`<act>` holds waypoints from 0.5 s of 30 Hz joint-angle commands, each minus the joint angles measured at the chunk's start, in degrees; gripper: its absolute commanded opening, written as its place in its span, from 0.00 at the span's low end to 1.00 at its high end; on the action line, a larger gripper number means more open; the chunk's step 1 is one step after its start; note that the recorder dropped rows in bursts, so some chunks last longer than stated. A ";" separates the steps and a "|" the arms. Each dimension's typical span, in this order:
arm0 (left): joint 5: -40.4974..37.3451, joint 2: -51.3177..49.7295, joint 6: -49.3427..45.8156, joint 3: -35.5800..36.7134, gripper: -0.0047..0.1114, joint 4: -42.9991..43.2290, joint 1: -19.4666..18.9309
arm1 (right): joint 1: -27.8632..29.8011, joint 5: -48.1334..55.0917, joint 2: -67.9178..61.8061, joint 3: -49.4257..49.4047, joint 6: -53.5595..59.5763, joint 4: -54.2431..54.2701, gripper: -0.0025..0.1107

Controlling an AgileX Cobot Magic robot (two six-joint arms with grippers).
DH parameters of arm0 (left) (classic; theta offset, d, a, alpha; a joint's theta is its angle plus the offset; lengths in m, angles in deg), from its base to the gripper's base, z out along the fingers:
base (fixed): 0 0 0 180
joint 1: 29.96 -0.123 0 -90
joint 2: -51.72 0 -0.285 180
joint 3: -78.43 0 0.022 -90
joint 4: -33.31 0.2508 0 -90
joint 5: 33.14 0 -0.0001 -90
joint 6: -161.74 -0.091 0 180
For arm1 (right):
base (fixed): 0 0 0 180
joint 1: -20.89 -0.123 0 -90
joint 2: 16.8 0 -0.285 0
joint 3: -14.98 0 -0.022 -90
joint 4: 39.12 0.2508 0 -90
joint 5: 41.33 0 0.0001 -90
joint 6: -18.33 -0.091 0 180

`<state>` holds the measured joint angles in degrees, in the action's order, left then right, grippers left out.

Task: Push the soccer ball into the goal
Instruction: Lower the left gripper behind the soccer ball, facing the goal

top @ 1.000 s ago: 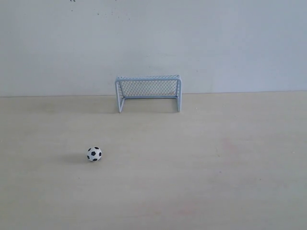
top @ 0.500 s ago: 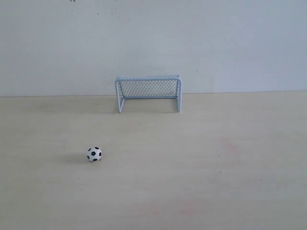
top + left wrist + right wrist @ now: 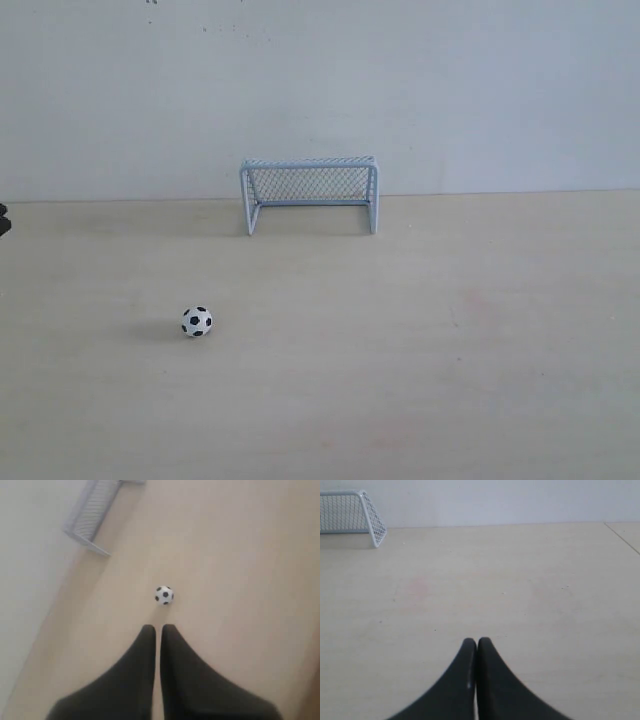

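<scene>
The left gripper [image 3: 158, 628], fingers pressed together, is best brought behind the soccer ball [image 3: 197, 321], which is then pushed toward one o'clock, where the goal [image 3: 309, 186] stands.

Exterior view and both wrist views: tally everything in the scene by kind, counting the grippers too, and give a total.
soccer ball: 1
goal: 1
grippers: 2 (left gripper, right gripper)
Total: 4
</scene>
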<state>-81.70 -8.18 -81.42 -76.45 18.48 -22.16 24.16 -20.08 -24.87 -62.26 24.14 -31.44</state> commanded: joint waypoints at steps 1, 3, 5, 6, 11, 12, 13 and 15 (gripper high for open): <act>-11.46 -6.69 -7.77 -5.98 0.08 6.25 0.19 | 0.19 -0.26 0.28 0.02 0.10 -0.41 0.02; -12.34 -9.84 -11.40 -6.82 0.08 8.39 0.19 | 0.19 -0.26 0.28 0.02 0.10 -0.41 0.02; -10.84 -13.62 -14.86 -6.93 0.08 10.00 0.19 | 0.19 -0.26 0.28 0.02 0.10 -0.41 0.02; -8.63 -15.57 -16.00 -6.93 0.08 9.89 0.19 | 0.19 -0.26 0.28 0.02 0.10 -0.41 0.02; 2.60 -25.56 -21.43 -6.93 0.08 9.12 0.19 | 0.19 -0.26 0.28 0.02 0.10 -0.41 0.02; 5.01 -26.96 -20.78 -6.93 0.08 9.50 0.06 | 0.19 -0.26 0.28 0.02 0.10 -0.41 0.02; 5.78 -28.71 -19.15 -6.81 0.08 9.50 0.06 | 0.19 -0.26 0.28 0.02 0.10 -0.41 0.02; 4.24 -32.20 -19.47 -6.81 0.08 9.67 0.06 | 0.19 -0.26 0.28 0.02 0.10 -0.41 0.02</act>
<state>-78.28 -36.64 -100.81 -83.09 27.97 -22.08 24.16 -20.08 -24.87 -62.26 24.14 -31.44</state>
